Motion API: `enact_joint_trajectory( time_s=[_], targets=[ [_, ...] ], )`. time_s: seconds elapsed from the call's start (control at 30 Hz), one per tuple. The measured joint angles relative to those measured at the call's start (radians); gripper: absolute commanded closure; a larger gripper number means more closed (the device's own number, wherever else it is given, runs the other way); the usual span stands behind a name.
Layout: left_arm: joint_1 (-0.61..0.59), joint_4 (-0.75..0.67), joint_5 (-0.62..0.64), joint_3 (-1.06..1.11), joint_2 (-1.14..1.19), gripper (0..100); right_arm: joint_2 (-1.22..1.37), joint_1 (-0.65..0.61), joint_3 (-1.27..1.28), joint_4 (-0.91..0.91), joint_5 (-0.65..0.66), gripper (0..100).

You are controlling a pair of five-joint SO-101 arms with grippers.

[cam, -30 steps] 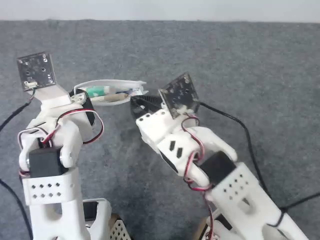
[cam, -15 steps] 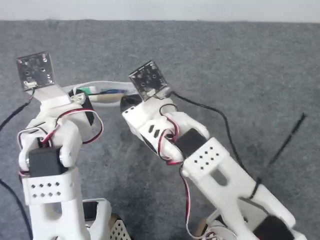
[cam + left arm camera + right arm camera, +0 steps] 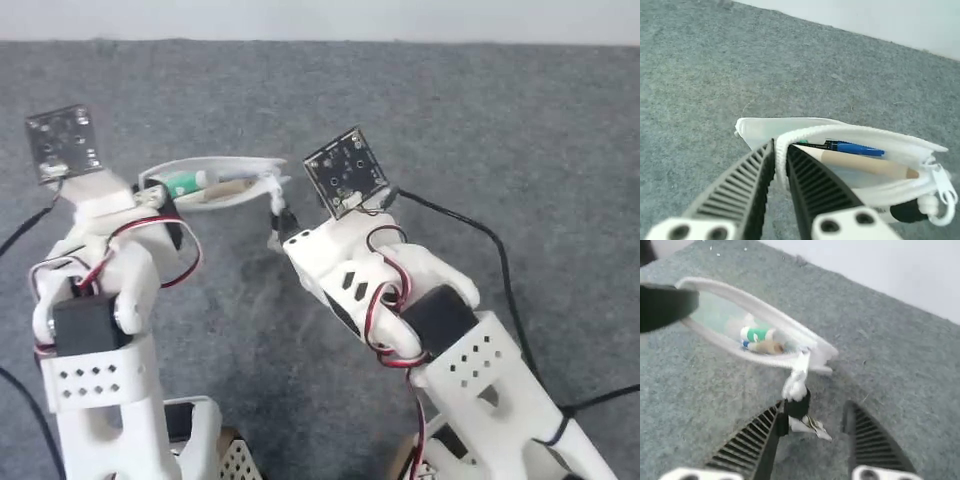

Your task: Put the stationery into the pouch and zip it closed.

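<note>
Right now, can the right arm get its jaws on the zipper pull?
Probably yes: the jaws stand open with the zipper pull beside one tip and nothing between. The left jaws hold the pouch.

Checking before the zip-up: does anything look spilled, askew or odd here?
Nothing spilled. The pens lie inside the pouch, whose mouth gapes open. The left hand pinches its rim at one end; the zip pull dangles loose at the open right hand, ungripped.
</note>
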Motion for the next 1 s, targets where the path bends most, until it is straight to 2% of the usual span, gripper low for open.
enact_joint_trajectory(
  time_s=[0.43,0.8,1.0],
  targets=[
    [-0.026,0.000,0.000,0.000,0.000,99,0.209,-0.095,0.000,-0.014,0.000,77.0],
    [-0.026,0.000,0.000,0.000,0.000,99,0.230,-0.097,0.157,-0.348,0.000,77.2],
    [-0.026,0.000,0.000,0.000,0.000,99,0.230,-0.097,0.178,-0.407,0.000,79.7]
  ],
)
